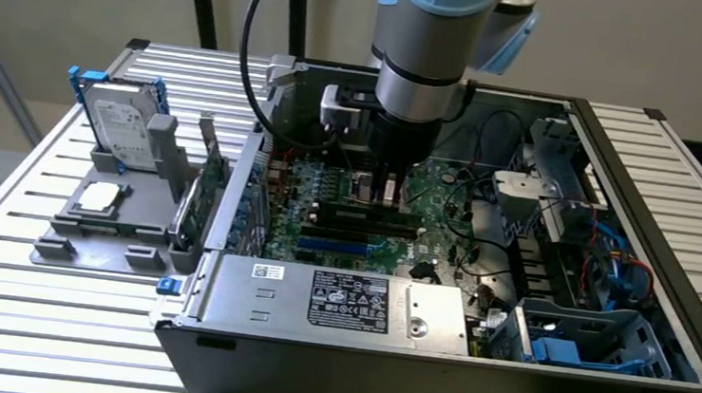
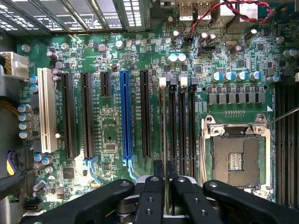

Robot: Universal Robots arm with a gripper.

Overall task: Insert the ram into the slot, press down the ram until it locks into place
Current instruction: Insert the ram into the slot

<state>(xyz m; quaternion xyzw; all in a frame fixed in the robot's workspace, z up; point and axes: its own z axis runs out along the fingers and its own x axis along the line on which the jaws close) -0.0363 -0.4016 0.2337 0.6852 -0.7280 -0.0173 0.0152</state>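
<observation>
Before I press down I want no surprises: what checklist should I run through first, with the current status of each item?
1. Ram secure in the gripper: ok, it is held edge-on.
2. Ram lined up with the slot: ok, it runs parallel along the slot.
3. Ram seated in the slot: cannot tell.
4. End clip open to take the ram: cannot tell.
5. Red-and-black cable clear of the slot: ok, it lies apart from it, beyond the clip end.
</observation>
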